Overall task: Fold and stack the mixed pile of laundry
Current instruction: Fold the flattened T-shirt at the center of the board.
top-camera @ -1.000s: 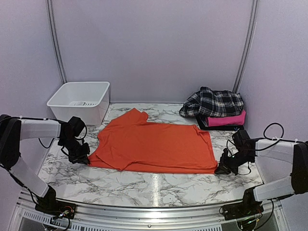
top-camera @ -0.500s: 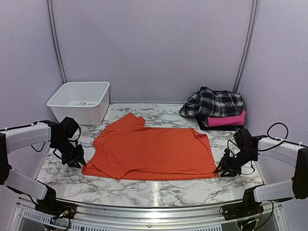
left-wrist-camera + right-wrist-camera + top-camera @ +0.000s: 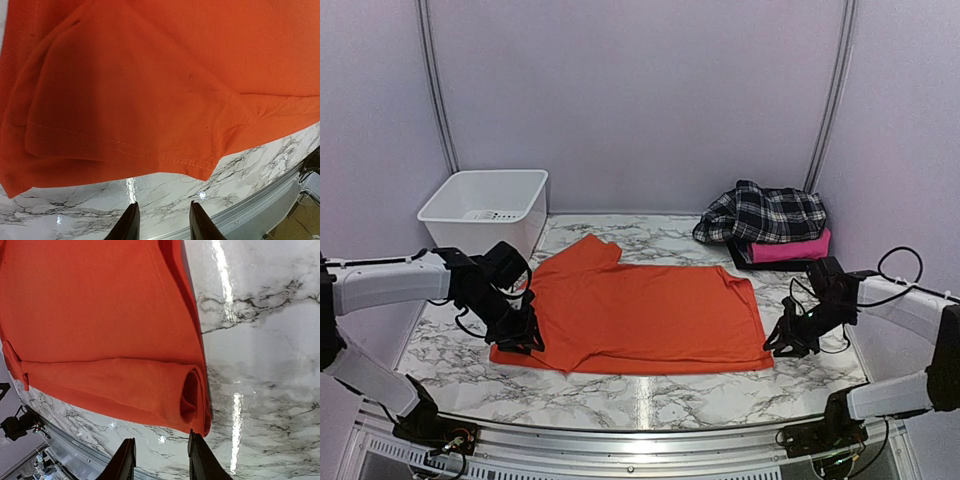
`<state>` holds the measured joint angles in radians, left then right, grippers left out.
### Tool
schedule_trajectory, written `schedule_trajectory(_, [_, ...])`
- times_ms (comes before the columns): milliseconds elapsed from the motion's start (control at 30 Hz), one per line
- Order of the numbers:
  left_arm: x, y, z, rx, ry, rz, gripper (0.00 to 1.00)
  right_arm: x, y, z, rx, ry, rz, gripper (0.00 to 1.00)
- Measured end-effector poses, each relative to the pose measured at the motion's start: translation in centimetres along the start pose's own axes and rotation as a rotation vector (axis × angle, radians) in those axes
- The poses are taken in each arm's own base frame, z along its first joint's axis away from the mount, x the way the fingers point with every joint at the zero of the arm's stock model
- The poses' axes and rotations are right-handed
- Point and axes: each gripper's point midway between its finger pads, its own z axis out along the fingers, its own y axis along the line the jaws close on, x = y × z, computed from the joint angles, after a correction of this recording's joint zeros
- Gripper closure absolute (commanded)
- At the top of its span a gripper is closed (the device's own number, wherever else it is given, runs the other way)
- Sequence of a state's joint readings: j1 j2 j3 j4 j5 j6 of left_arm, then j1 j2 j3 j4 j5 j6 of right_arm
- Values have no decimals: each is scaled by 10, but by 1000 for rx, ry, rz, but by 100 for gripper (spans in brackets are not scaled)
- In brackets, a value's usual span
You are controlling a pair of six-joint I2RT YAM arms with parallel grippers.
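The orange t-shirt [image 3: 640, 315] lies spread on the marble table, its near edge folded over. My left gripper [image 3: 525, 340] is open and empty at the shirt's near-left corner; in the left wrist view the shirt's hemmed sleeve [image 3: 125, 130] lies just ahead of the gripper [image 3: 161, 220]. My right gripper [image 3: 778, 345] is open and empty at the near-right corner; the right wrist view shows the rolled fold of the shirt [image 3: 150, 385] just ahead of the gripper [image 3: 161, 455]. The plaid shirt [image 3: 765, 213] lies crumpled at the back right.
A folded pink garment [image 3: 790, 250] lies on dark cloth under the plaid shirt. A white plastic bin [image 3: 485, 210] stands at the back left. The table's metal front rail [image 3: 640, 425] runs along the near edge. Lilac walls enclose the table.
The left gripper has moved right onto the shirt's near-left corner. The right gripper has risen slightly at the near-right corner. Earlier the shirt's near edge was dragged toward the front.
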<state>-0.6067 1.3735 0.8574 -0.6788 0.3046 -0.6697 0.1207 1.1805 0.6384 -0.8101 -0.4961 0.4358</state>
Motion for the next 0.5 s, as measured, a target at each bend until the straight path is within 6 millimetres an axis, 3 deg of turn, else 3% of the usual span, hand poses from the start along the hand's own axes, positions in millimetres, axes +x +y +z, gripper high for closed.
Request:
schedule_trajectory(200, [13,-7,20,-23,59,31,63,-1,-2,8,0,27,-3,72])
schedule_trajectory(500, [21,-12,39,-53,109,52,58,-7,-3,17,0,30,-8,88])
